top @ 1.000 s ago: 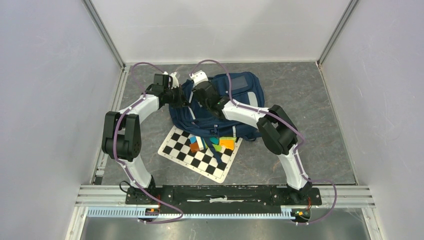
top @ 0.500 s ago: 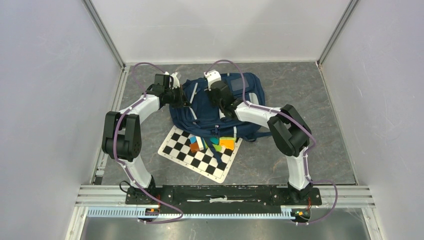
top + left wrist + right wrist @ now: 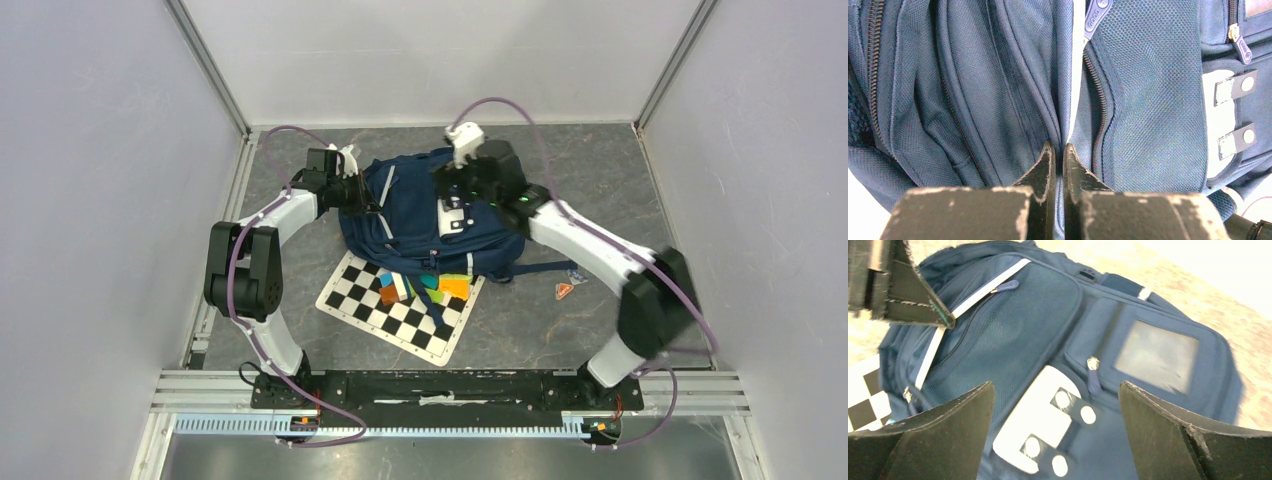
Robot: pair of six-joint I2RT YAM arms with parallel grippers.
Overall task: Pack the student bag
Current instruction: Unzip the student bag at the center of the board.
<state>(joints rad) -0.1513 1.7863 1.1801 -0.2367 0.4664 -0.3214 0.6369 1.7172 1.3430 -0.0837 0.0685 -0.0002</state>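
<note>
The student bag [image 3: 410, 215] is a navy backpack lying flat at the back of the table, its white patch [image 3: 452, 219] facing up. My left gripper [image 3: 365, 200] is at the bag's left edge. In the left wrist view it [image 3: 1058, 150] is shut on a fold of the bag's fabric [image 3: 998, 90] beside a grey stripe. My right gripper [image 3: 447, 190] hovers over the bag's middle. In the right wrist view it [image 3: 1058, 410] is open wide and empty above the white patch [image 3: 1040, 425] and a zip pull [image 3: 1093, 375].
A checkered board [image 3: 390, 310] lies in front of the bag, partly under it, with several coloured blocks [image 3: 428, 287] on it. A small orange object [image 3: 565, 291] lies on the grey floor right of the bag. Walls close in both sides and the back.
My right arm has swung right and back, its gripper moving from the bag's left part to over the white patch. The small orange object now shows. The left arm has not moved.
</note>
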